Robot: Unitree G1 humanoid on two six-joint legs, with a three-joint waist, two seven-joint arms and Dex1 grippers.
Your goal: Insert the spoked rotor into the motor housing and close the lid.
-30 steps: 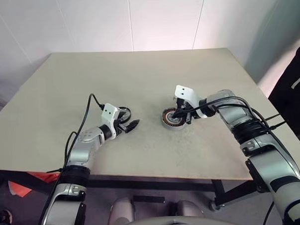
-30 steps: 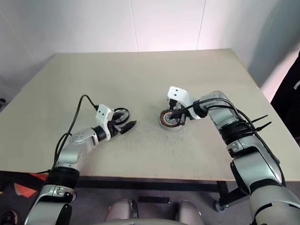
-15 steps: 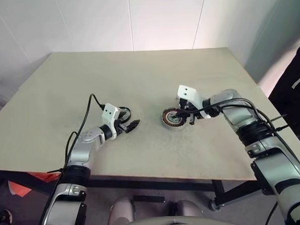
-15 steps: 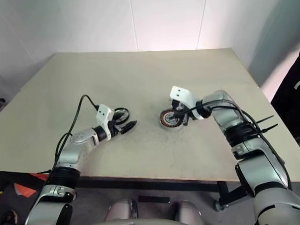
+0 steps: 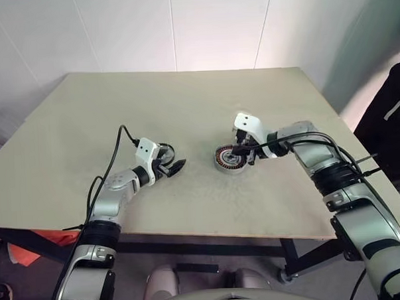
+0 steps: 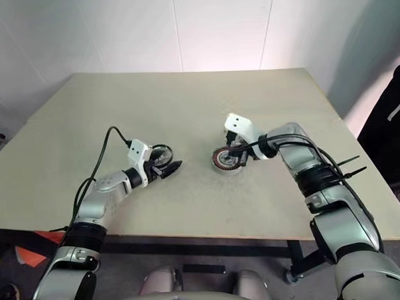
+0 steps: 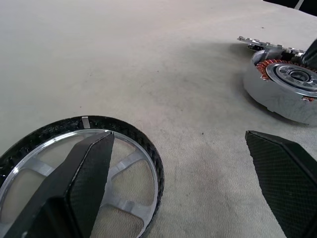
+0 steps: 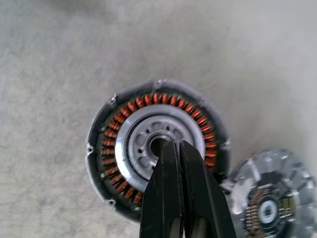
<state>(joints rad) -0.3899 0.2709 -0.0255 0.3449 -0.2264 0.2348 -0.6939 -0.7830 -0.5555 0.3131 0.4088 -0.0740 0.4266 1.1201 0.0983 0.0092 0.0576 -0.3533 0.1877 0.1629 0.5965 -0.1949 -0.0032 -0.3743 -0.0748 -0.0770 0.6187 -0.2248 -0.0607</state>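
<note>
Right wrist view showed the right gripper (image 8: 179,148) pressed shut on nothing, its tips hanging just over the dark centre of the motor housing (image 8: 157,148), which sat on the table (image 5: 184,97) about midway between its left and right edges, nearer the front edge. The lid (image 8: 270,198) lay touching the housing's rim on the side toward the right edge, partly propped on it by the look of the left wrist view. The spoked rotor (image 7: 81,173) lay flat, well apart toward the left edge, with the left gripper (image 5: 175,166) spread wide, one finger (image 7: 79,183) over the ring and nothing clasped.

Risks, as I judged them: the closed right tips could nudge the housing or scrape its copper windings, and the leaning lid might slide off. The thin rotor might slip sideways under a one-sided pinch.

Right forearm sloped down toward the housing from the right; left forearm reached nearly level.
</note>
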